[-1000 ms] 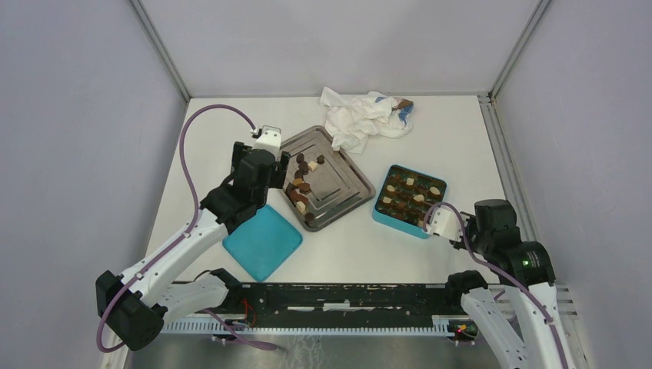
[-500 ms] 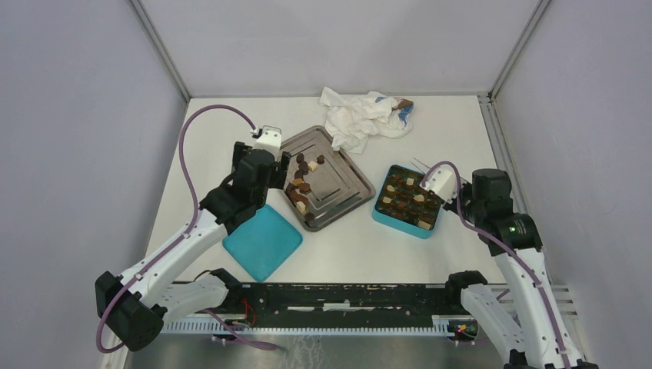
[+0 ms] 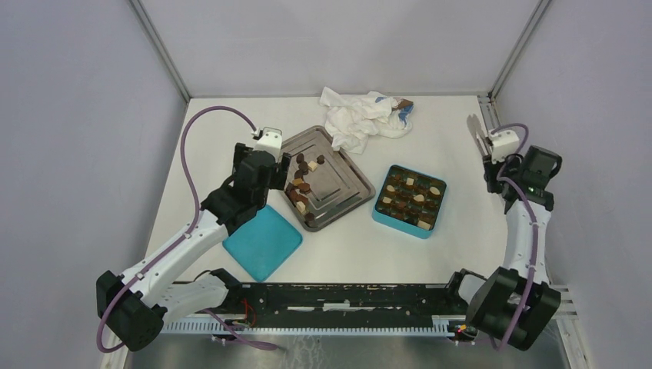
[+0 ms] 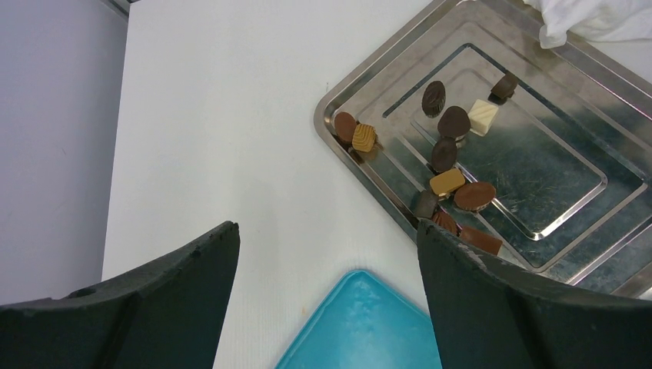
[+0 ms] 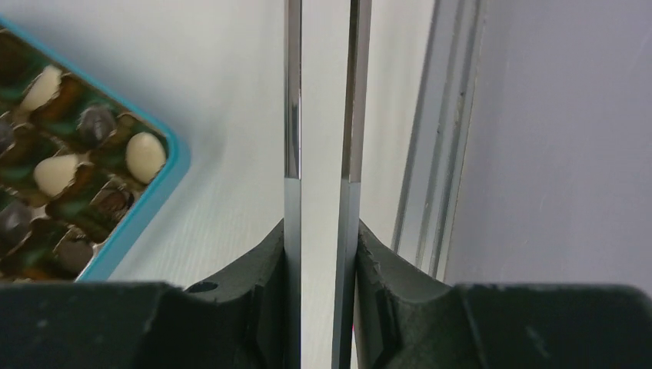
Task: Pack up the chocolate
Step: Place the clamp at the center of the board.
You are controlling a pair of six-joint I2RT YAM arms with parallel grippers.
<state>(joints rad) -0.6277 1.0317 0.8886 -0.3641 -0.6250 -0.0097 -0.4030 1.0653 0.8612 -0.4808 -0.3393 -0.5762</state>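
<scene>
Several loose chocolate pieces (image 3: 301,188), dark, light brown and cream, lie on the left part of a metal tray (image 3: 342,181); they also show in the left wrist view (image 4: 454,184). A teal box (image 3: 378,209) right of the tray holds several pieces in its compartments. My left gripper (image 3: 278,181) is open and empty, above the white table between the tray's left edge and a teal lid (image 3: 263,240). My right gripper (image 3: 492,154) is shut on thin metal tweezers (image 3: 478,132) at the table's right edge. The tweezer blades (image 5: 292,115) stand slightly apart with nothing between them.
A crumpled white cloth (image 3: 357,115) with blue marks lies behind the tray. A metal frame rail (image 5: 430,154) and the grey wall run right beside the tweezers. The box's corner (image 5: 165,165) lies left of the tweezers.
My right arm swung from beside the teal box, over it, to the far right edge by the wall, carrying the tweezers. The left arm has not moved.
</scene>
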